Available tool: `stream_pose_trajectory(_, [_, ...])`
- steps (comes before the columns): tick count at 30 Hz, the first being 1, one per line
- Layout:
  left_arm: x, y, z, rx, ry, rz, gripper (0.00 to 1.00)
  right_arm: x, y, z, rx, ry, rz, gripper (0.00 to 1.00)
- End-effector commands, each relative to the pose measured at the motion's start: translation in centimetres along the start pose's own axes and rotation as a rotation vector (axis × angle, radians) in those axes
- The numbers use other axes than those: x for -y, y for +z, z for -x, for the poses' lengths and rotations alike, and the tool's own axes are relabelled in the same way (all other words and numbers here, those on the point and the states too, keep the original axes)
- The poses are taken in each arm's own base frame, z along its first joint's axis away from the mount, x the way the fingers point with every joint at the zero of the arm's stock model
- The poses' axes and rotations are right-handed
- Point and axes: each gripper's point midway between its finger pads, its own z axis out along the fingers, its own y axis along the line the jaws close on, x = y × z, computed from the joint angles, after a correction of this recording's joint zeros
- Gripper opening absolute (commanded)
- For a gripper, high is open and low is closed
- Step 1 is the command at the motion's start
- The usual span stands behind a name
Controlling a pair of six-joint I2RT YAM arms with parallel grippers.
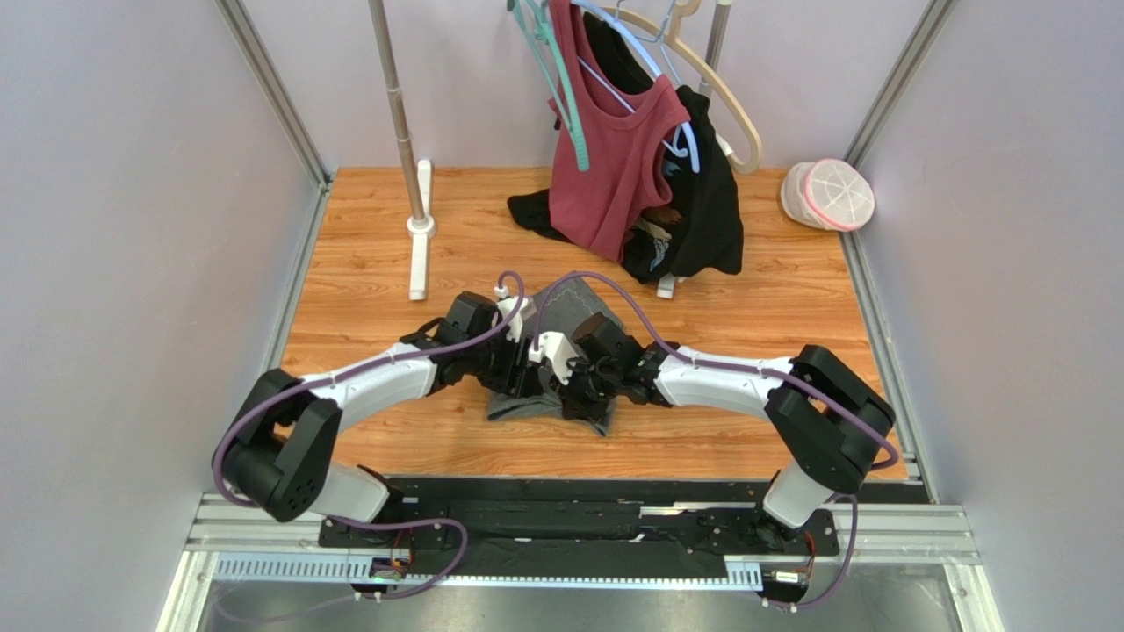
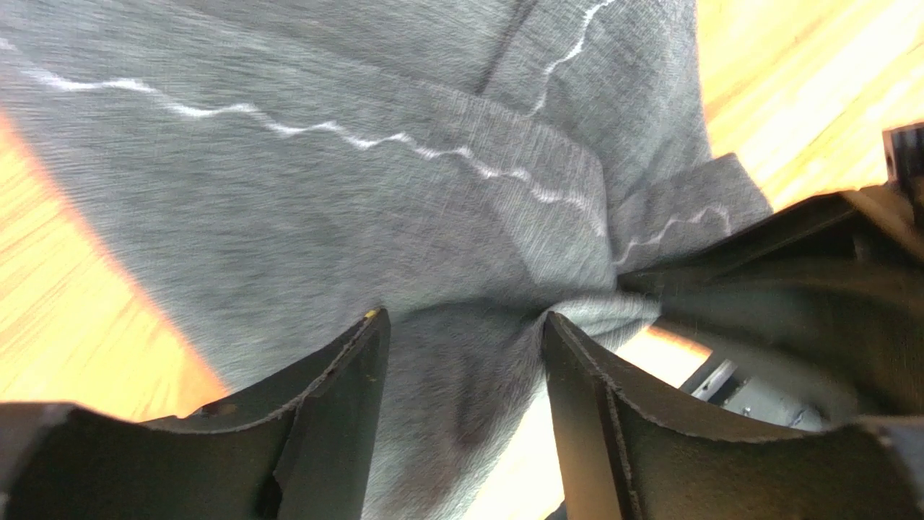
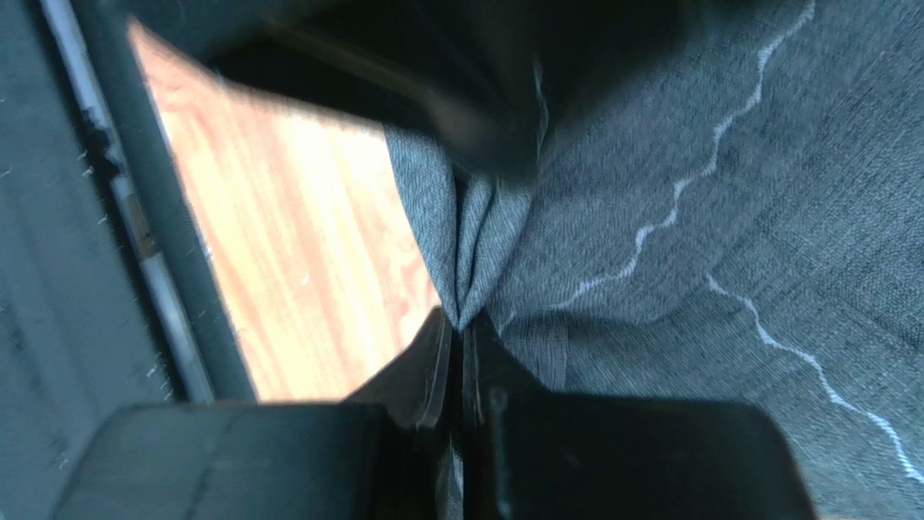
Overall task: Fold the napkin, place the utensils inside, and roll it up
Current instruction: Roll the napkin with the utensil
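Your right claw (image 3: pixel 461 336) clenches the dark grey felt napkin with pale stitched border (image 3: pixel 705 271) | left claw (image 2: pixel 461 325) released, pinched fold at its 2 o'clock | right arm nearer.

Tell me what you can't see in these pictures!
- Spoon: in no view; maybe under the napkin.
- Napkin's middle, top view: covered by the left gripper and right gripper.
- Napkin's edges, wrist views: cut off by the frame.
- Top of right wrist view: dark blur.
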Motion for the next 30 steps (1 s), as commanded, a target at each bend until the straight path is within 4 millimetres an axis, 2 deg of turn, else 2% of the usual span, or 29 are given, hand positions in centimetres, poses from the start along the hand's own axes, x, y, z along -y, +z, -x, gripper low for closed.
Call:
stream_pose_trajectory(1, [0.6,-2.3,3.0,0.168,0.058,0.011,0.69,-0.5,-0.9,-2.9,-0.114,0.175,0.063,0.0])
stream_pose_trajectory(4, [0.0,-3.3,3.2,0.22,0.044,0.059,0.73,-0.4,-0.7,-3.3,-0.129,0.179,0.075,0.0])
stream_pose_trajectory(8, [-0.9,-4.3,3.4,0.26,0.015,0.129,0.73,-0.5,-0.3,-3.8,-0.134,0.211,0.096,0.0])
stream_pose_trajectory(10, [-0.6,-5.2,4.0,0.321,0.035,0.124,0.73,-0.9,-0.2,-3.6,-0.127,0.254,0.138,0.0])
stream_pose_trajectory(11, [-0.9,-5.2,3.3,0.328,0.039,0.126,0.73,-0.7,-0.2,-3.6,-0.122,0.273,0.142,0.0])
stream_pose_trajectory(13, [-0.1,-6.2,3.9,0.394,0.071,0.095,0.73,-0.4,-0.3,-3.1,-0.103,0.325,0.171,0.0])
stream_pose_trajectory(15, [0.4,-6.3,3.2,0.399,0.099,0.062,0.73,-0.6,-0.6,-2.5,-0.09,0.365,0.216,0.0])
stream_pose_trajectory(16, [1.4,-6.5,3.6,0.423,0.124,0.01,0.72,-0.2,-0.8,-2.0,-0.079,0.393,0.222,0.0])
stream_pose_trajectory(21, [3.0,-6.1,3.0,0.426,0.192,-0.072,0.72,-0.1,-1.8,-0.8,-0.058,0.515,0.346,0.0])
stream_pose_trajectory(22, [3.2,-6.0,2.9,0.422,0.21,-0.077,0.72,0.6,-1.9,-0.6,-0.049,0.545,0.35,0.0])
stream_pose_trajectory(26, [4.4,-4.7,2.3,0.379,0.268,-0.11,0.71,1.3,-1.6,-1.5,-0.097,0.628,0.364,0.0])
stream_pose_trajectory(30, [5.6,-3.2,1.9,0.321,0.329,-0.123,0.71,1.9,-1.6,-1.4,-0.091,0.701,0.41,0.0])
